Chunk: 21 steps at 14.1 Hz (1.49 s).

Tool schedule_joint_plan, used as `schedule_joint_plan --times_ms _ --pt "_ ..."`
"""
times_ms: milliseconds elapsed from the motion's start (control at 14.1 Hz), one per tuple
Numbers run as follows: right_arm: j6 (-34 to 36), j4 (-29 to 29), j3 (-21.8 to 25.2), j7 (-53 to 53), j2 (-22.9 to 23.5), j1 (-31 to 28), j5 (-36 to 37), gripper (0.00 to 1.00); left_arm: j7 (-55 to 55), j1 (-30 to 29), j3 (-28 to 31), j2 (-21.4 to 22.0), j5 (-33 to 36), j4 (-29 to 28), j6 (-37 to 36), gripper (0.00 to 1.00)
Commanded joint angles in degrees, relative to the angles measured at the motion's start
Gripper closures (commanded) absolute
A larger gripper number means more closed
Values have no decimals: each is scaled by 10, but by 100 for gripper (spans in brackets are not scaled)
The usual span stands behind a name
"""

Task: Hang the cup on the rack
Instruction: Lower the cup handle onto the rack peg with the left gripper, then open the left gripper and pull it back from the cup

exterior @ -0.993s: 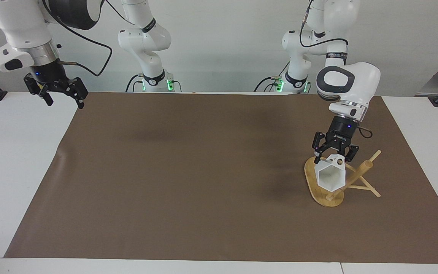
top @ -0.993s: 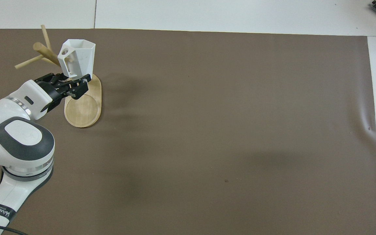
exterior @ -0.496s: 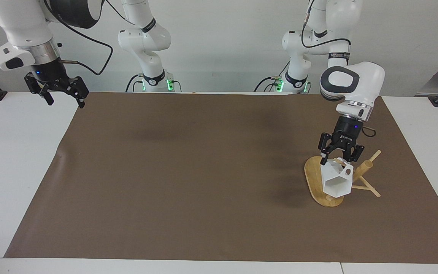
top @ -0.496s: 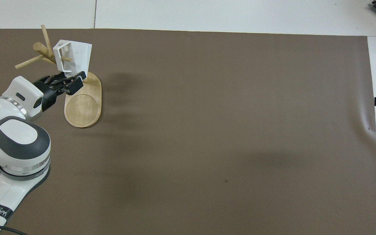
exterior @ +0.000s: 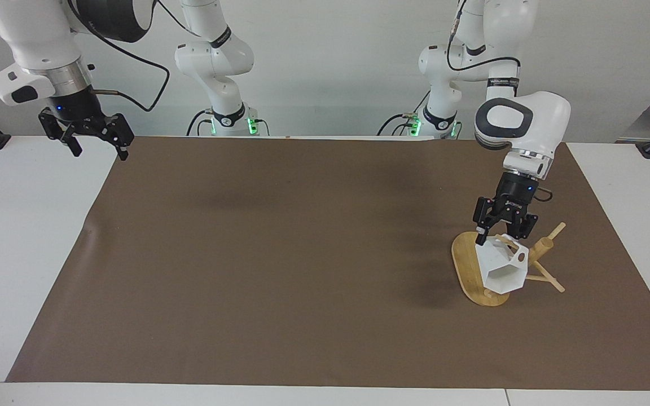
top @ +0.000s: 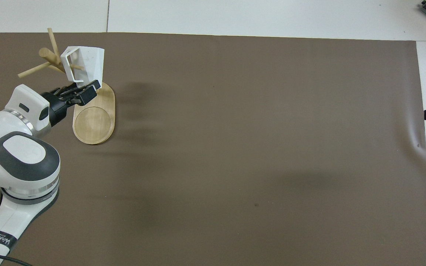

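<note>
Brown matting is covering the bench, and the rack is standing on it toward the left arm's end. The cup is sitting up on the rack, above the oval base. In the overhead view a thin peg is passing through the cup's handle.

The left gripper is hovering right over the cup, its jaws spread but still gripping the cup. The right gripper is waiting in the air over the white bench edge at its own end, jaws apart.

By the look of it, the hanging itself is done and the release is next. The move after that is calling for a clean lift up and away, without brushing the cup or tipping the rack.

The cup's long axis is lying tilted, closer to level than upright. Its mouth is pointing away from the robots and slightly down, its base toward the gripper, its handle toward the post.
</note>
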<state>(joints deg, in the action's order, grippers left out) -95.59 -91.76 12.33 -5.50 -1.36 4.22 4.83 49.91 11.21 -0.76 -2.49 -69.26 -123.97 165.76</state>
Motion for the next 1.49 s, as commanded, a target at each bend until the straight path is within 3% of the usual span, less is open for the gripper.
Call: schedule_joint_plan --times_ms 0,71,142,213,496,851,1205,1418 --pt "-4 -18 -2 -7 -15 -2 -1 0 -5 7 2 -5 -9 5 3 80" --pt "-4 -18 -2 -7 -15 -2 -1 0 -4 7 2 -4 -8 5 2 53" --pt "-4 -18 -2 -7 -15 -2 -1 0 -3 6 2 -5 -8 5 2 15" --pt "-4 -18 -2 -7 -15 -2 -1 0 -2 3 2 -4 -6 5 1 0" --pt "-4 -18 -2 -7 -15 -2 -1 0 -2 -11 4 -2 10 7 -32 0" --pt "-4 -18 -2 -7 -15 -1 -1 0 -4 -81 7 13 118 11 -156 0" --pt "-4 -18 -2 -7 -15 -2 -1 0 -45 -138 10 40 303 22 -278 0" --pt "-4 -18 -2 -7 -15 -2 -1 0 -116 -152 9 44 444 79 -368 0"
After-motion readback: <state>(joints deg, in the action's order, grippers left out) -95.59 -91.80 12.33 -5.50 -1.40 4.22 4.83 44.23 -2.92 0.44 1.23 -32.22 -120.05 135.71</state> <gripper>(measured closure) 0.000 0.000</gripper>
